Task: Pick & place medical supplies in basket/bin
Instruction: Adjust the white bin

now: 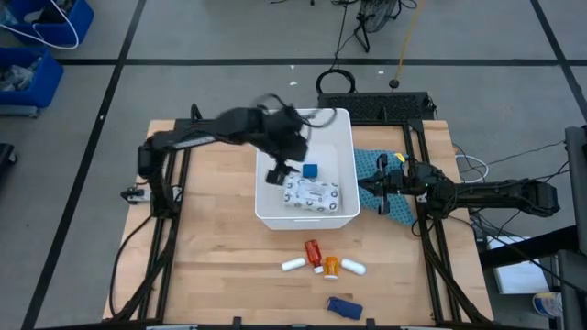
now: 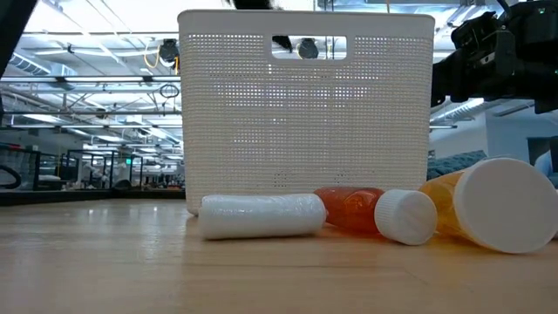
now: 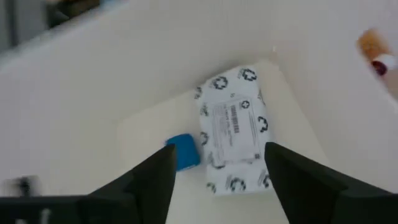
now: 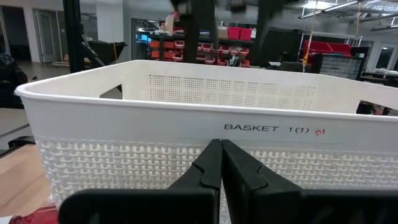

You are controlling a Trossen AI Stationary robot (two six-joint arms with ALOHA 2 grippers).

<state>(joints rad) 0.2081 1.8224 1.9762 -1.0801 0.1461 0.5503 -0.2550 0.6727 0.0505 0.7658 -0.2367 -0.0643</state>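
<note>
- Left gripper [image 3: 214, 171] is moving over the basket [image 1: 339, 124], fingers spread wide and empty, above the packet [image 3: 233, 137] and blue cube [image 3: 182, 151] (drop step).
- Right gripper [image 4: 221, 165] is waiting pinched closed beside the basket.
- Next, judging: fetching the bottles [image 1: 321, 258] on the table.

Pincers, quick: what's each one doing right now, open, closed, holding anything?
Left pincer: open, empty, over the basket, above the patterned packet and blue cube.
Right pincer: closed, empty, beside the basket.
</note>
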